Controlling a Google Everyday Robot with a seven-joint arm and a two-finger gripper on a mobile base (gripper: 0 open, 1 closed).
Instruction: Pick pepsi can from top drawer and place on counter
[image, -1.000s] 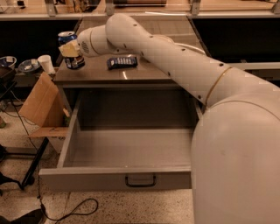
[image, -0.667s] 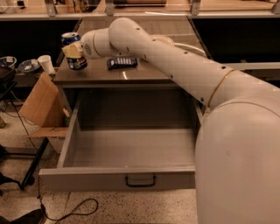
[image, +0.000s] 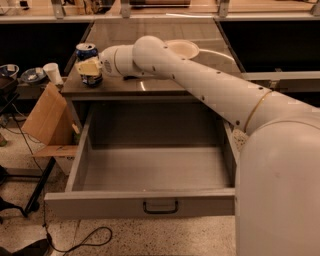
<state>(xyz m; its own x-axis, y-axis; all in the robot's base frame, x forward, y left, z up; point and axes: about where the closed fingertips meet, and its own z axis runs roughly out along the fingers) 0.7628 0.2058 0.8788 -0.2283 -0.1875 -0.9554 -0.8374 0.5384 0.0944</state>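
The pepsi can (image: 85, 51), blue with a silver top, is upright at the front left corner of the counter (image: 125, 35). My gripper (image: 90, 67) is at the can, with its pale fingers (image: 86, 66) opening around the can's middle. I cannot tell whether the can's base touches the counter. The top drawer (image: 150, 170) is pulled fully open below the counter and its inside is bare. Its grey front panel carries a dark handle (image: 160, 206). My white arm reaches in from the right, across the counter.
A white bowl (image: 184, 48) sits on the counter behind my arm. A cardboard box (image: 47, 120) leans against the cabinet's left side. A white cup (image: 52, 73) and small bowls (image: 31, 75) stand further left. Cables (image: 75, 240) lie on the floor.
My arm has swung slightly and now hides the dark packet on the counter. The can is at the counter's left corner, and my gripper is opening around it.
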